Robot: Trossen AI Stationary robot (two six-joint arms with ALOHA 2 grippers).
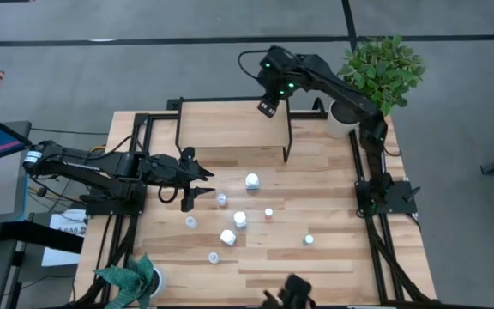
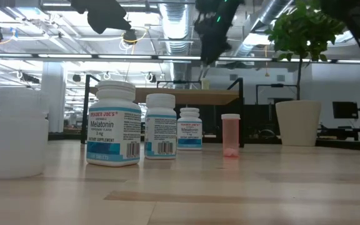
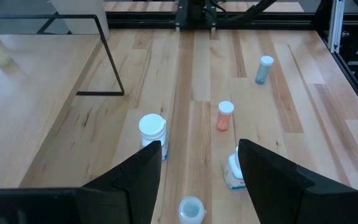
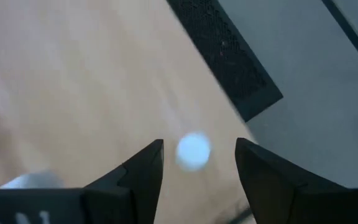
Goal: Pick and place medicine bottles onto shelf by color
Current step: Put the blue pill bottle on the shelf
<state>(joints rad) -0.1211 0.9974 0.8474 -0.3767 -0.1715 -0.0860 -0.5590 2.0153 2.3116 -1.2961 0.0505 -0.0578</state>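
The shelf (image 1: 230, 124) stands at the table's far side. A pale yellowish bottle with a white cap (image 4: 193, 150) stands on its board near the far right corner, also seen in the low view (image 2: 204, 82). My right gripper (image 1: 268, 105) hangs open above that bottle, a finger on either side of the cap and clear of it. My left gripper (image 1: 197, 184) hovers open over the table's left middle, touching nothing. Several medicine bottles stand on the table: a white one (image 1: 252, 181), a reddish one (image 3: 225, 116), a bluish-green one (image 3: 264, 68).
A potted plant in a white pot (image 1: 341, 118) stands just right of the shelf, close to my right arm. A second plant (image 1: 135, 279) sits at the near left corner. Labelled white bottles (image 2: 113, 125) and a plain white one (image 2: 17, 131) crowd the table's near middle.
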